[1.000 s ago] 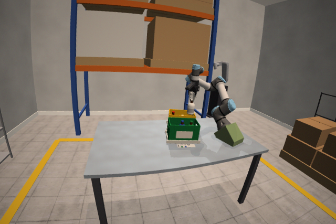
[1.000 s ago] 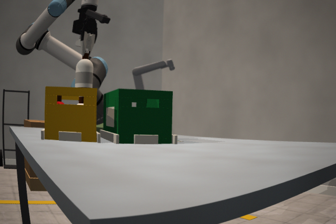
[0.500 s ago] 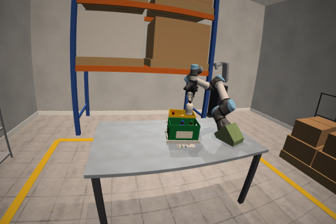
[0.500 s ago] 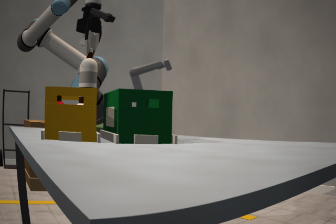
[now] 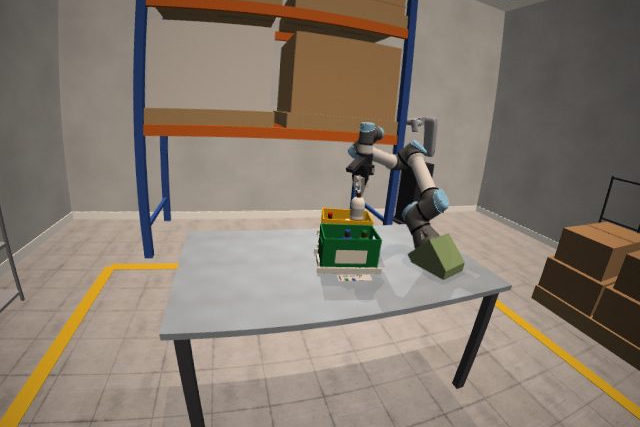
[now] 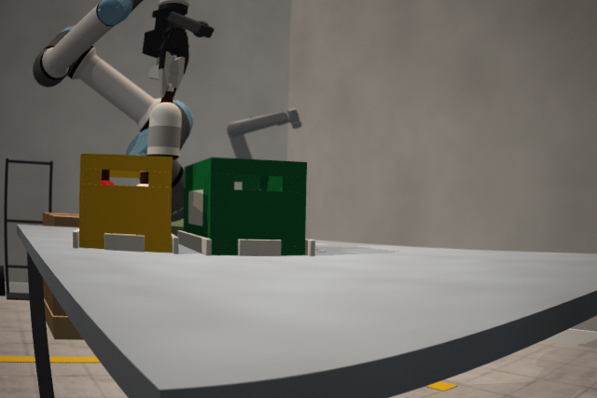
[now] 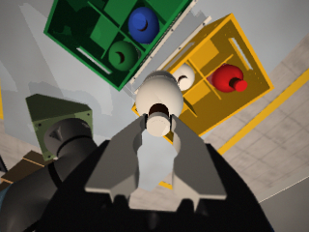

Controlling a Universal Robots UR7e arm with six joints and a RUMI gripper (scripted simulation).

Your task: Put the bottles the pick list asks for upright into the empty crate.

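The pick list's [image 5: 354, 277] print is too small to read in the top view.

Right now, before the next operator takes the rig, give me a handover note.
Gripper: shut on the neck of a white bottle, hanging upright, base clear of both crates.
Yellow crate: one red bottle, another white one.
Green crate: blue and green bottles inside.
Both crates look level.
Left: likely set the held bottle upright in green, release, move clear. Pick list unreadable here; check its counts first.
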